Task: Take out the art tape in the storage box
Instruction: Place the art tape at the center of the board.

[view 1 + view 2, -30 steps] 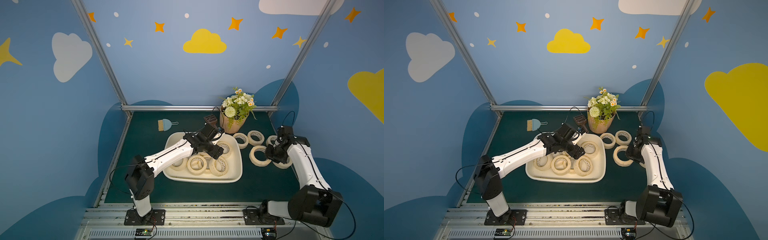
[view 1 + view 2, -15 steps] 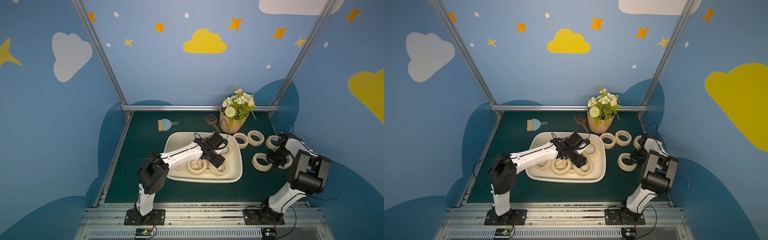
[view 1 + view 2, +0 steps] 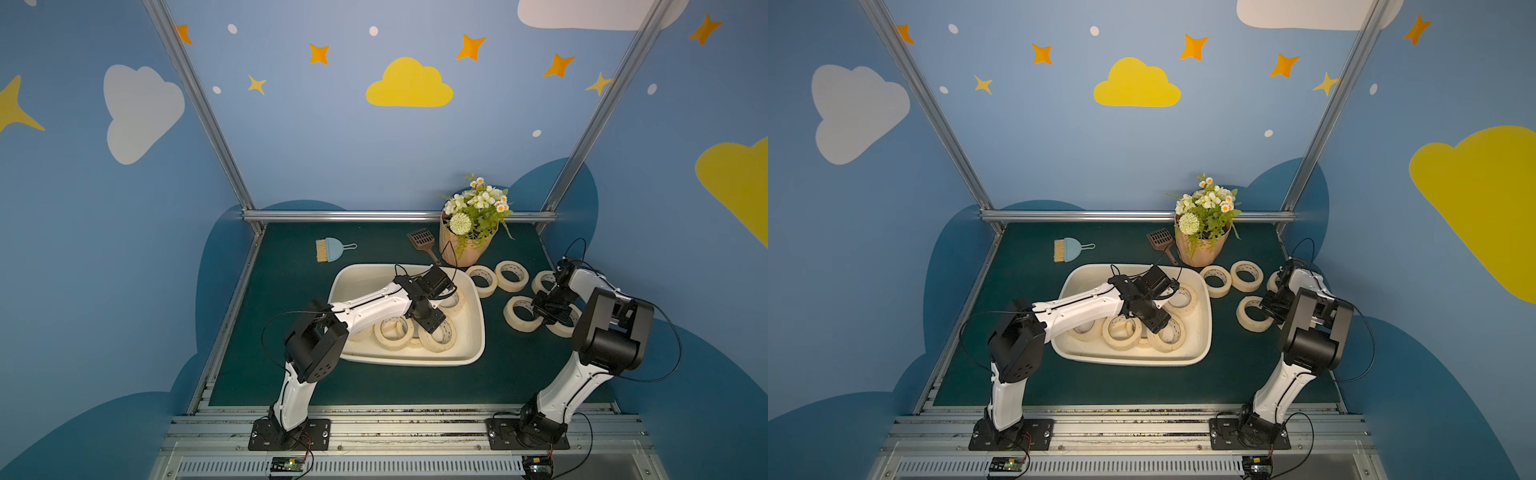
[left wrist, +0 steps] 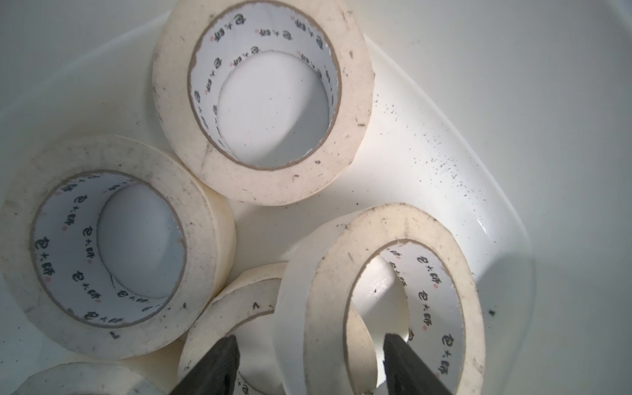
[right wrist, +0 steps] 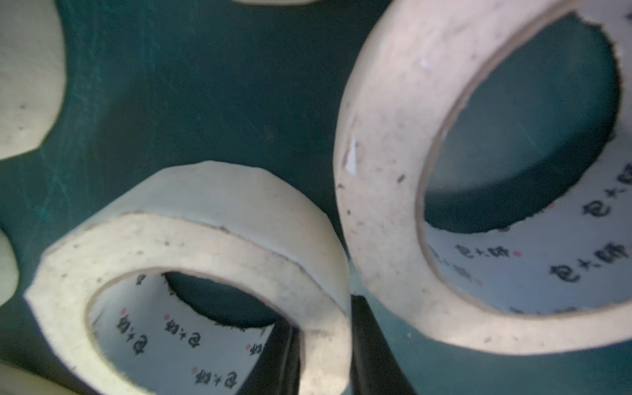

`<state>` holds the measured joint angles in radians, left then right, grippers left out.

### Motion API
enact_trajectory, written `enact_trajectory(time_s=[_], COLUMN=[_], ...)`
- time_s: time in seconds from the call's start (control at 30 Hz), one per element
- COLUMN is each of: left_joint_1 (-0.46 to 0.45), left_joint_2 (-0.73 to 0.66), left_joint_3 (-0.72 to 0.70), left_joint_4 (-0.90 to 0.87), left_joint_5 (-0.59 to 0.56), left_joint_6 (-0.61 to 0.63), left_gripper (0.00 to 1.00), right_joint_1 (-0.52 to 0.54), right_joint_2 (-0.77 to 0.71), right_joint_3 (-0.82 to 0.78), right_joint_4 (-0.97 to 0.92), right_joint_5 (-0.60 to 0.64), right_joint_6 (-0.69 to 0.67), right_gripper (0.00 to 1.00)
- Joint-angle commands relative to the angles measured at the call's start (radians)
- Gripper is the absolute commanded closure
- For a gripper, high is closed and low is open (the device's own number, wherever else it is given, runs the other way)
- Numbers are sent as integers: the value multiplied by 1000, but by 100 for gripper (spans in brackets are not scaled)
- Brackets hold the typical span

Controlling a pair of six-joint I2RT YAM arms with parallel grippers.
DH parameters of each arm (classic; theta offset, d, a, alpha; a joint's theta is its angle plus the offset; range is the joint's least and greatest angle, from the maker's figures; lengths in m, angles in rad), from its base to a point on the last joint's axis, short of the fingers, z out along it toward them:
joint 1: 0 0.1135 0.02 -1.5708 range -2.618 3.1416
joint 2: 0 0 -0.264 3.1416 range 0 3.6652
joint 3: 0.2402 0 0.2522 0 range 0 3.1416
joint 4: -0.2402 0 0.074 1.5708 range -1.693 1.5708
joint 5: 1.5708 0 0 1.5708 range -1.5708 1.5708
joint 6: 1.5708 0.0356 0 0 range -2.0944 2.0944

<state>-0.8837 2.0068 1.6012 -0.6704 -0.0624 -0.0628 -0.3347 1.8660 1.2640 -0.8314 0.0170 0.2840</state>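
Left gripper (image 3: pixel 432 322), at frame centre inside the storage box (image 3: pixel 361 276), straddles a tilted art tape roll (image 4: pixel 393 222) with jaws parted. Rightward, five loose rolls (image 3: pixel 513 287) dot the green mat (image 3: pixel 291 374); right gripper (image 3: pixel 544 309) brackets one, clamping unclear.

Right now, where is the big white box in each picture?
In a top view: storage box in the middle of the green table.
In a top view: storage box mid-table too.
Left wrist: its white wall fills the background behind the tape rolls.
Right wrist: not in it.
Shared landmark: the flower pot behind its far right corner in both top views.
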Motion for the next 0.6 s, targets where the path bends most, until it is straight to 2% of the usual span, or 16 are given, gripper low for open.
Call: enact_trajectory(time_s=[0.0, 0.1, 0.17, 0.3, 0.4, 0.57], left_joint_1=[5, 4, 4, 4, 3, 8], left_joint_2=[12, 24, 29, 41, 50, 48], left_joint_3=[18, 23, 25, 31, 36, 53], left_joint_4=[-29, -34, -35, -32, -33, -41], left_joint_5=[-15, -14, -14, -11, -8, -25], left_joint_6=[13, 17, 16, 16, 12, 18], left_gripper=[31, 33, 37, 43, 55, 76], right_joint_1=[2, 17, 43, 130, 213, 339], right_joint_2=[-38, -110, -171, -296, -395, -552], right_joint_3=[-22, -39, -55, -97, -131, -139], right_joint_4=[39, 22, 3, -44, -96, -183], right_joint_5=[24, 13, 7, -7, -25, -135], right_joint_6=[-3, -4, -4, -7, -2, -1], right_gripper=[48, 45, 45, 45, 45, 45])
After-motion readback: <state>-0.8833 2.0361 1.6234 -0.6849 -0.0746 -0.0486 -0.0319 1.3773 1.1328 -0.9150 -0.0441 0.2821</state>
